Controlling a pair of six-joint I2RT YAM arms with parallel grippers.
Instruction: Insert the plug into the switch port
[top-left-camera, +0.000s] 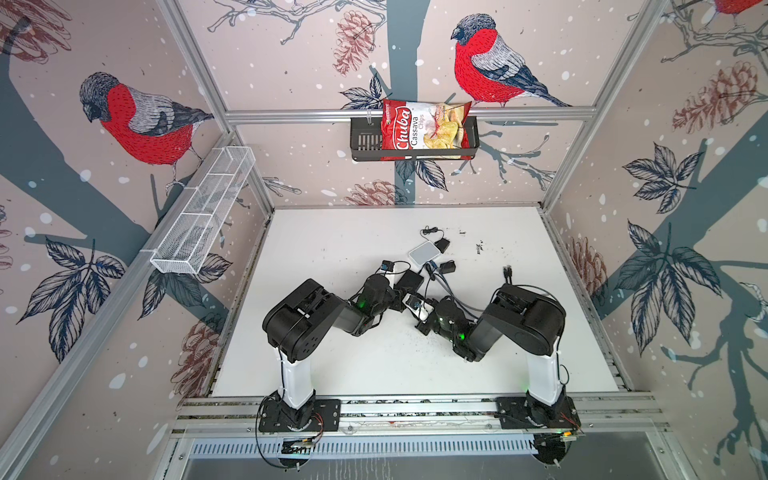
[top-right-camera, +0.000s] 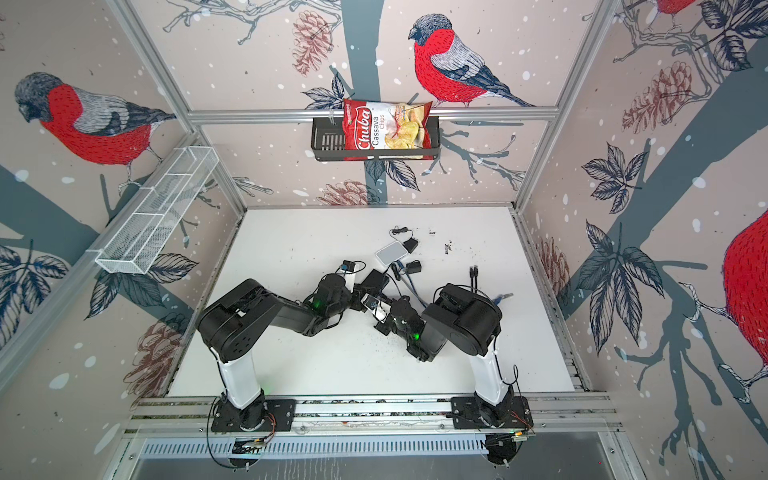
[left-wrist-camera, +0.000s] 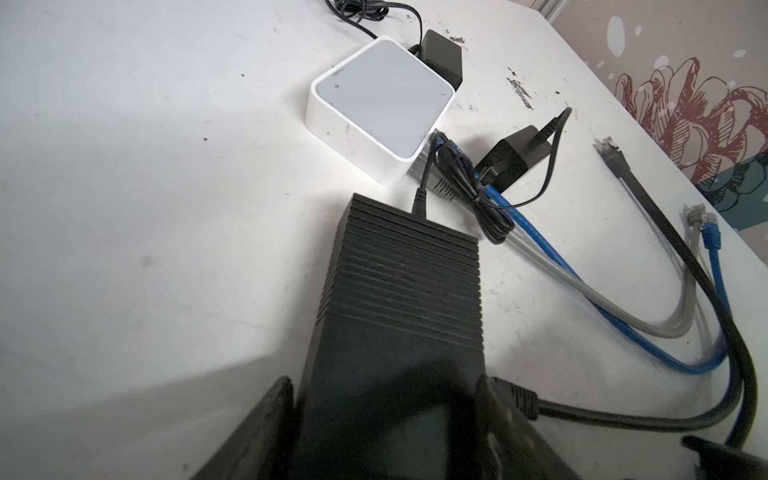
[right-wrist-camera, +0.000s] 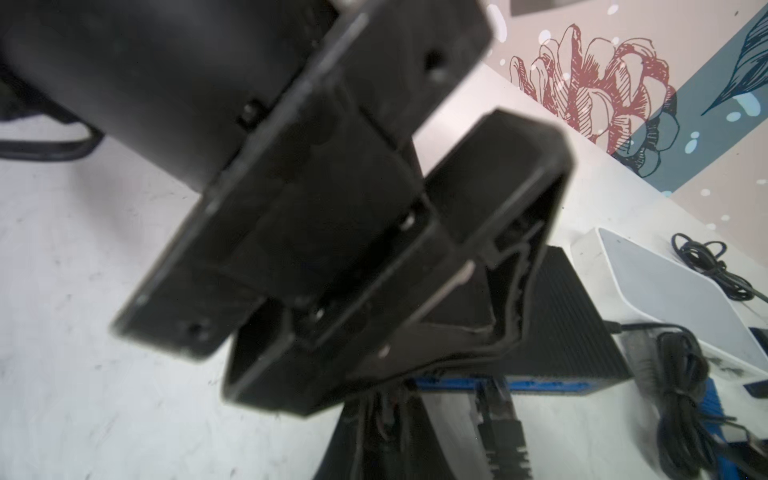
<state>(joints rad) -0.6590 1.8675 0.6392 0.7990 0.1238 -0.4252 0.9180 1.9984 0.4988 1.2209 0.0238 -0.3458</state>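
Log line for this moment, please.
left gripper: clamped on switch | right gripper: shut, beside plug | plug: at switch front, seating unclear

The white table (top-left-camera: 332, 365) is scuffed, with dark specks (top-left-camera: 478, 248) toward 1 o'clock. Past its middle lies a white box (top-left-camera: 424, 252). One black adapter (top-left-camera: 441, 245) touches the box at 1 o'clock and a second adapter (top-left-camera: 448, 266) lies at 4 o'clock. A ribbed switch (left-wrist-camera: 399, 282) lies at the box's 7 o'clock. A blue cable (left-wrist-camera: 500, 203) and a grey cable (left-wrist-camera: 582, 286) trail toward 5 o'clock. A black cable end (top-left-camera: 508, 272) lies at 3 o'clock.

A black plug (right-wrist-camera: 505, 432) meets the blue front of the ribbed black switch (right-wrist-camera: 569, 316); a white box (right-wrist-camera: 665, 291) lies just beside it.
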